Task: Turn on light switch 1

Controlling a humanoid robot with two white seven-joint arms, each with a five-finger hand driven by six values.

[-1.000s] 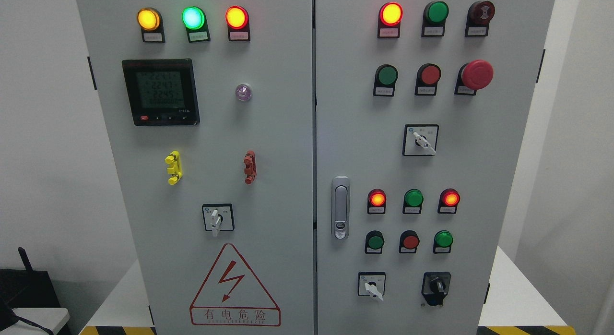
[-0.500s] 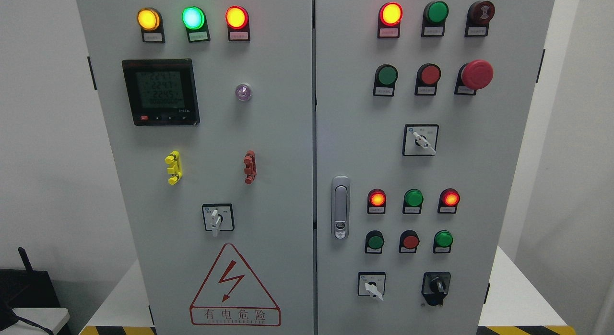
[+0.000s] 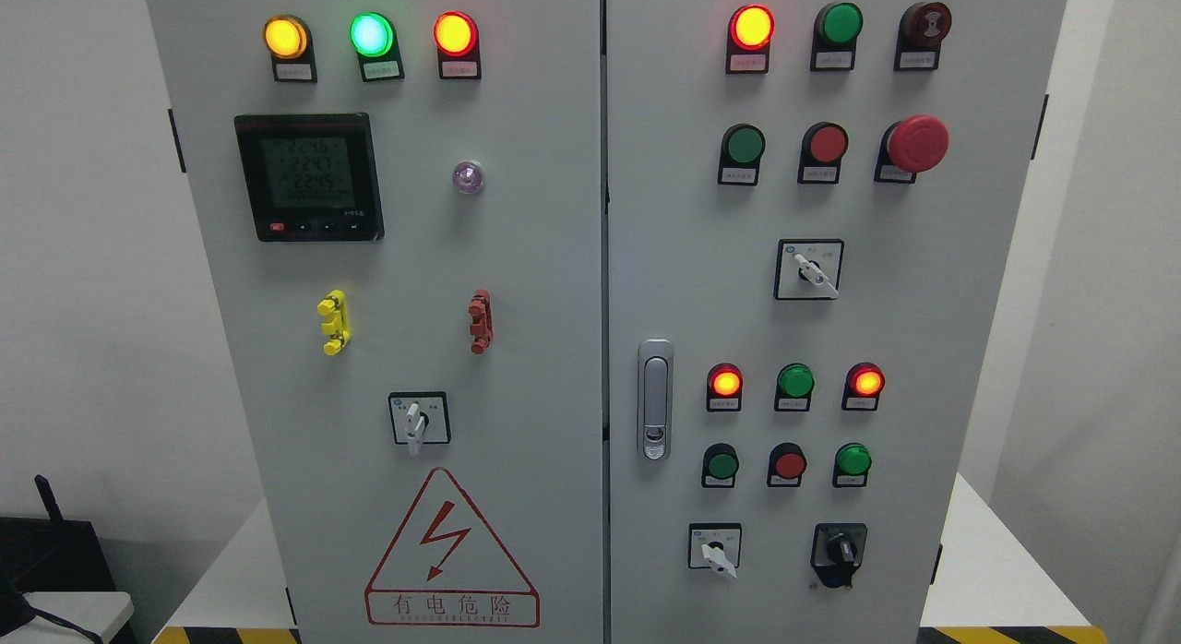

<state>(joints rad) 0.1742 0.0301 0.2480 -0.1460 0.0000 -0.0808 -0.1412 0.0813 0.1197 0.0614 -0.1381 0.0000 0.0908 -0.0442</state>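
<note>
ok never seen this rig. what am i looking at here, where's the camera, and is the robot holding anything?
The picture comes from a camera on the head of a two-armed humanoid robot, looking straight at a grey electrical cabinet with two doors. Neither robot hand is in view, so nothing is held or touched.

The left door carries three lit lamps along the top: an amber lamp, a green lamp and a red lamp. Below are a digital meter, a rotary switch and a high-voltage warning sign.

The right door has more lamps and push buttons, a red mushroom stop button, three more rotary selectors, among them a black knob, and a door latch.

The labels are too small to read, so I cannot tell which control is light switch 1.
</note>
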